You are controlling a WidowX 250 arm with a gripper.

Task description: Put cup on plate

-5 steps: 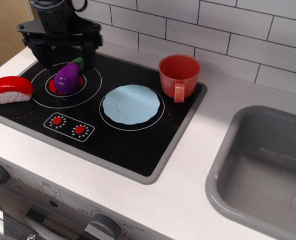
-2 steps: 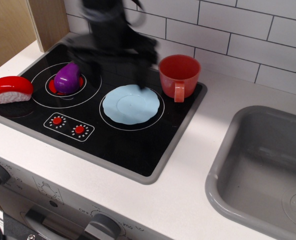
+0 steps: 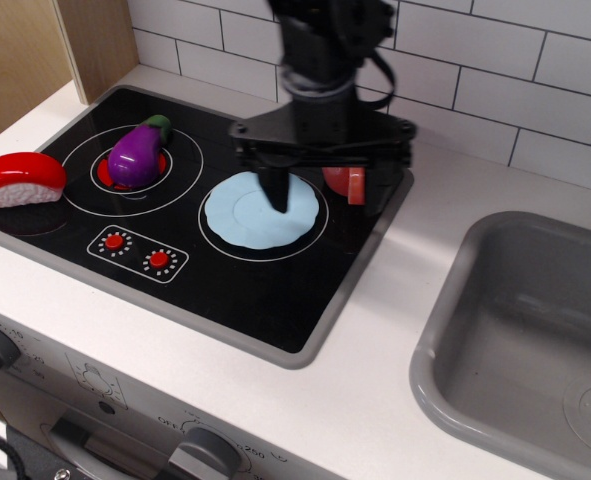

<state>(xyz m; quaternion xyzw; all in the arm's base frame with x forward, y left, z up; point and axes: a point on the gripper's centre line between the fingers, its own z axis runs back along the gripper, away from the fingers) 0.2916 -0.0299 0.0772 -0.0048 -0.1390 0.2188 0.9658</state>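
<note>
Cup [image 3: 347, 181] mostly hidden behind gripper [image 3: 330, 195] — fingers spread wide, straddling it; plate [image 3: 255, 215] just left.

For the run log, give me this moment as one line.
gripper: open, above cup | cup: mostly hidden, on stove beside plate | plate: empty | stage: pre-grasp
</note>
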